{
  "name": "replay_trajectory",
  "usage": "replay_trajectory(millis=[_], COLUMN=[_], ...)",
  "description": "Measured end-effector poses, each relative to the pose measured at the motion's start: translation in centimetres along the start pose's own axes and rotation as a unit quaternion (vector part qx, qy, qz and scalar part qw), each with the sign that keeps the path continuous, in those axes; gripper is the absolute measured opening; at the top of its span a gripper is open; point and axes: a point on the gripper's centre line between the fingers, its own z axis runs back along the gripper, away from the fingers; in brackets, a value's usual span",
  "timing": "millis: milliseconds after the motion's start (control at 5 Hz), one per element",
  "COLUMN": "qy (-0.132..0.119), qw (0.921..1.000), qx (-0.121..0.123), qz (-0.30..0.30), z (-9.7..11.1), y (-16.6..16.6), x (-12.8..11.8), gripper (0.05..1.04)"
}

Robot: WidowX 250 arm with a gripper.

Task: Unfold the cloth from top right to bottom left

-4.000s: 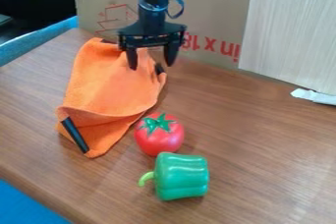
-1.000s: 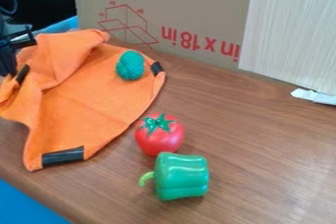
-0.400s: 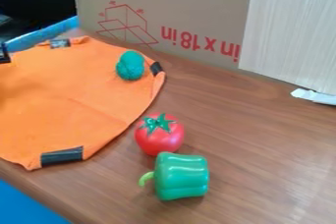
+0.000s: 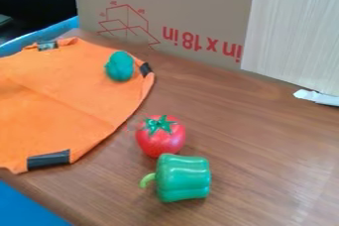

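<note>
Orange cloth (image 4: pixel 73 106) lies spread on the table (image 4: pixel 258 136) near the tomato (image 4: pixel 161 138)

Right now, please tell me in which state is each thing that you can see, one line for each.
Orange cloth: spread open, mostly flat, rumpled at its far edge.
Lumpy teal object: resting on the cloth.
Tomato: upright, green leaves on top.
Green pepper: lying on its side, stem to the image's left.
Cardboard: standing upright.
</note>
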Motion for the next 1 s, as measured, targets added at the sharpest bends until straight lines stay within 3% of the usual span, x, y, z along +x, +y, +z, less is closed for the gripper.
replay_trajectory(millis=[200, 400, 600, 800, 1000], qy=[-0.007, -0.018, -0.022, -0.006, -0.002], qw=[0.9987, 0.9960, 0.9951, 0.9965, 0.9981], qx=[0.046, 0.074, 0.080, 0.064, 0.030], qz=[-0.021, -0.046, -0.053, -0.053, -0.054], z=[-0.7, -0.7, -0.9, -0.9, 1.6], y=[1.3, 2.2, 3.1, 3.4, 4.3], x=[0.4, 0.8, 0.9, 0.5, 1.0], gripper=[0.206, 0.461, 0.770, 0.992, 1.001])
